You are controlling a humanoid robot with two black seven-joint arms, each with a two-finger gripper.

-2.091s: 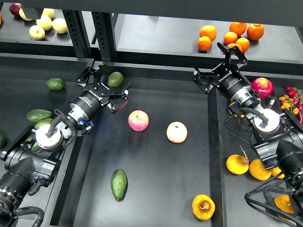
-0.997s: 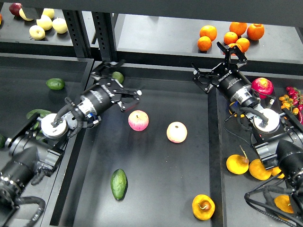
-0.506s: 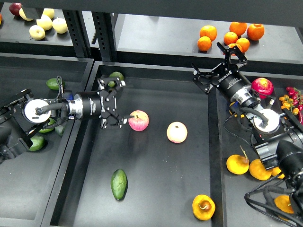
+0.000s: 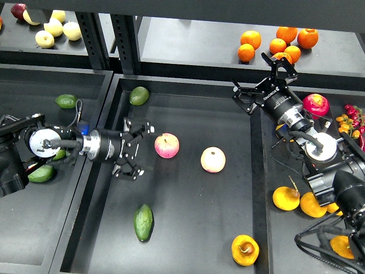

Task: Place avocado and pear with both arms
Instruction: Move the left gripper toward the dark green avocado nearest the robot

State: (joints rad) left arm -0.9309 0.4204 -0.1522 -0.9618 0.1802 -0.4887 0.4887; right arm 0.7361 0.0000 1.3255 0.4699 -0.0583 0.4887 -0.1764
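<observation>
Left gripper [image 4: 135, 149] is moving well above the black centre tray [image 4: 188, 108], arm coming in horizontally from the left edge. Fingers spread wide, nothing between them. It's just left of the pink-and-yellow apple [image 4: 166, 145], not touching it.

Dark green, elongated, bumpy-skinned avocado [image 4: 143, 222] lies on the tray floor, below the left gripper and apart from it, long axis roughly vertical in the view.

Orange-yellow roundish pear with the brown stem dimple [image 4: 245, 250] lies on the tray floor at bottom right, near the tray's right wall, well apart from both grippers.

Right gripper [image 4: 263, 76] is up at the tray's top right corner, by the shelf edge, fingers splayed open, holding nothing. Just behind it on the shelf: a cluster of deeper orange oranges [image 4: 278, 44].

Second, paler apple [image 4: 213, 159] sits mid-tray, right of the first. A rounder, paler green avocado [image 4: 138, 95] sits at the tray's top left corner. More green avocados [image 4: 67, 101] lie in the left tray.
</observation>
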